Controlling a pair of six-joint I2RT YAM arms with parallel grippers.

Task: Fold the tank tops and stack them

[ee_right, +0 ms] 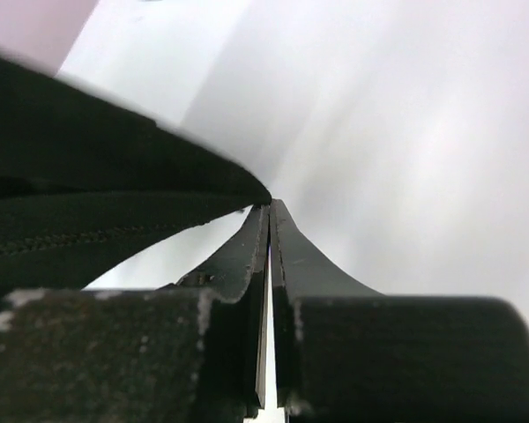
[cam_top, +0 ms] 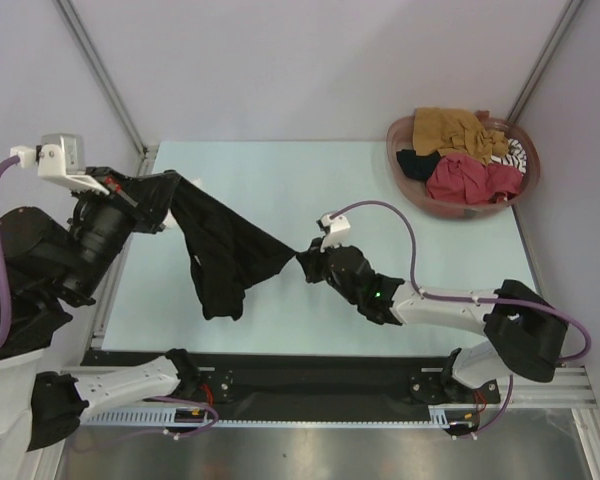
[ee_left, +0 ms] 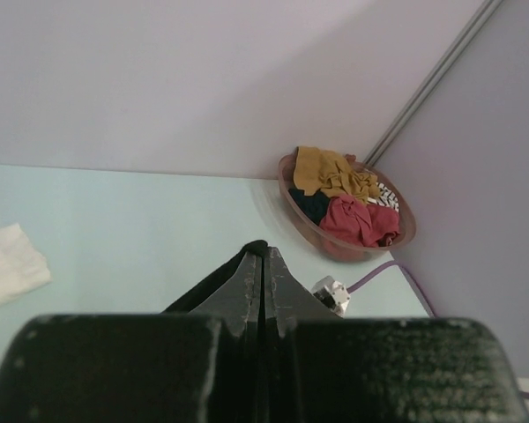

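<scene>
One tank top is in work at this moment: the large black tank top (cam_top: 215,250), which is stretched between the two arms over the left half of the counter (cam_top: 380,180). The left jaws are pressed together on one edge of it at the far left. The right jaws are pressed together on another edge near the middle of the counter. Both pinch the cloth, and a loose part sags between them. We judge it is not folded yet, only lifted and spread.

In the left wrist view a white cloth (ee_left: 9,264) lies flat on the counter at the left. It may be a white tank top already folded, but only a part shows, so we cannot be sure.

Several more wait in the round basket (cam_top: 410,196) at the far right corner — a mustard top (cam_top: 450,130), a red one (cam_top: 470,180), a striped one (cam_top: 515,155) and something black (cam_top: 417,163). So we estimate that most of the task is left — folding this black one, stacking it, then the garments from the basket.
</scene>
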